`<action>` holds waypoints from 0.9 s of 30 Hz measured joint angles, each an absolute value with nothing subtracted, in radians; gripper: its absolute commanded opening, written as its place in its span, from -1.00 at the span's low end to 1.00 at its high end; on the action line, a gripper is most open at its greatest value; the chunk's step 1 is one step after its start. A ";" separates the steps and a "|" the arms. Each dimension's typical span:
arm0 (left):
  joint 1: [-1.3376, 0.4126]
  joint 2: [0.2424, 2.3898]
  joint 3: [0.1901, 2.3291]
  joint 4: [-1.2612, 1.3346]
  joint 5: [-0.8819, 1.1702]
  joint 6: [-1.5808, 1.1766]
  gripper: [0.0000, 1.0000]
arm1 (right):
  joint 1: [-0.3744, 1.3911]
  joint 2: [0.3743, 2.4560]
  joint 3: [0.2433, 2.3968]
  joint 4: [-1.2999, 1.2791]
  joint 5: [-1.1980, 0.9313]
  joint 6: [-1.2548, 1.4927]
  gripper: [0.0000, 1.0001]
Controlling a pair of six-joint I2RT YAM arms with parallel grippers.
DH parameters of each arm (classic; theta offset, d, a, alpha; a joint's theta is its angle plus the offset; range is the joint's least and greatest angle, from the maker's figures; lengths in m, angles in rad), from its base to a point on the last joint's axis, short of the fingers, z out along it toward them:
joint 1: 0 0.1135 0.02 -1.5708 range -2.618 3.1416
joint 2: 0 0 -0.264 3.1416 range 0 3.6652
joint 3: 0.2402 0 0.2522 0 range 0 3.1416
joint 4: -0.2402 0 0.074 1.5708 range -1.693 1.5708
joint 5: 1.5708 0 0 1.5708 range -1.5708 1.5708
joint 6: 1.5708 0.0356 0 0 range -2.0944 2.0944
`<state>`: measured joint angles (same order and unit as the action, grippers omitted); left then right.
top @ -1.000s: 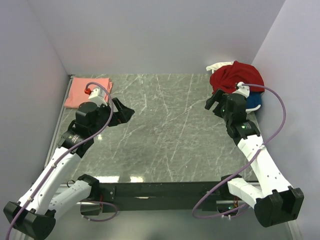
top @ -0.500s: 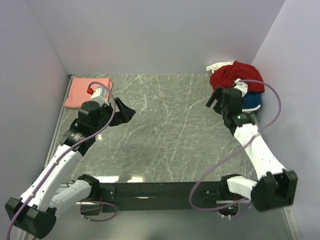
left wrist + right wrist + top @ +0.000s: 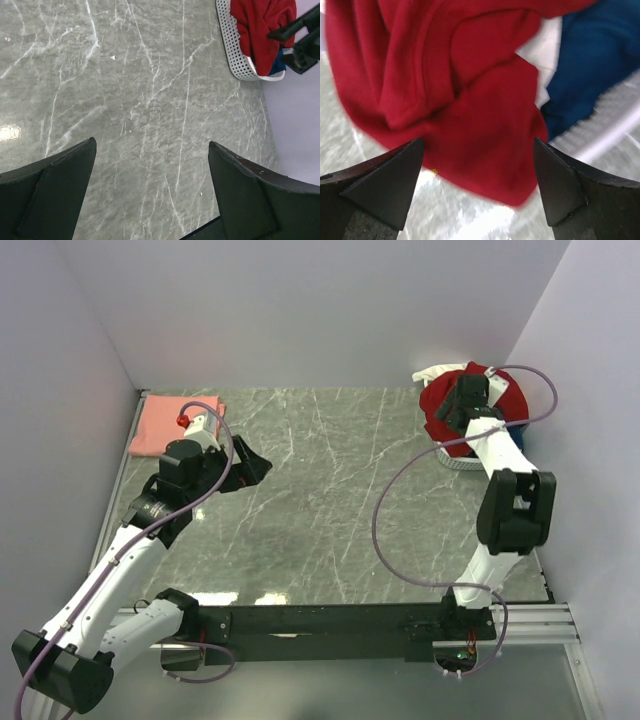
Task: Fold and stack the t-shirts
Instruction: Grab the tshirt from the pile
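A deep red t-shirt (image 3: 445, 398) lies heaped over the white slatted basket (image 3: 458, 462) at the table's far right, with a cream-white one (image 3: 437, 371) behind it and a blue one (image 3: 592, 75) under it. The red shirt fills the right wrist view (image 3: 470, 100). My right gripper (image 3: 462, 400) is open, just above the red shirt, with nothing between its fingers. A folded salmon pink t-shirt (image 3: 165, 420) lies flat at the far left corner. My left gripper (image 3: 255, 466) is open and empty above the marble table, right of the pink shirt.
The grey marble table (image 3: 330, 500) is walled by pale panels at the back and both sides. The basket (image 3: 235, 50) and red shirt (image 3: 262, 25) show in the left wrist view at the top right. A black rail runs along the near edge.
My right arm has reached out far to the back, moving its gripper from beside the basket down over the red shirt. My left arm has barely shifted.
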<state>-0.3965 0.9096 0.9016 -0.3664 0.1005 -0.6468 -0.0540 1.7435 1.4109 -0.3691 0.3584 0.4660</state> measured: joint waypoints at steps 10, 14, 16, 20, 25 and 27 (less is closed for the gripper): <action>-0.397 0.926 0.917 -0.383 0.096 -0.646 0.99 | -0.054 1.840 1.459 -0.401 0.324 0.455 -1.00; -0.396 0.926 0.919 -0.384 0.084 -0.647 0.99 | -0.054 1.784 1.482 -0.448 0.292 0.462 -1.00; -0.396 0.925 0.919 -0.384 0.081 -0.648 0.99 | -0.050 1.735 1.501 -0.469 0.265 0.461 -1.00; -0.396 0.925 0.925 -0.387 0.069 -0.652 0.99 | -0.034 1.597 1.589 -0.521 0.208 0.459 -1.00; -0.396 0.926 0.950 -0.386 0.045 -0.671 0.99 | 0.100 1.459 1.785 -0.560 0.160 0.456 -1.00; -0.396 0.925 0.955 -0.385 0.032 -0.675 0.99 | 0.193 1.427 1.868 -0.572 0.144 0.455 -1.00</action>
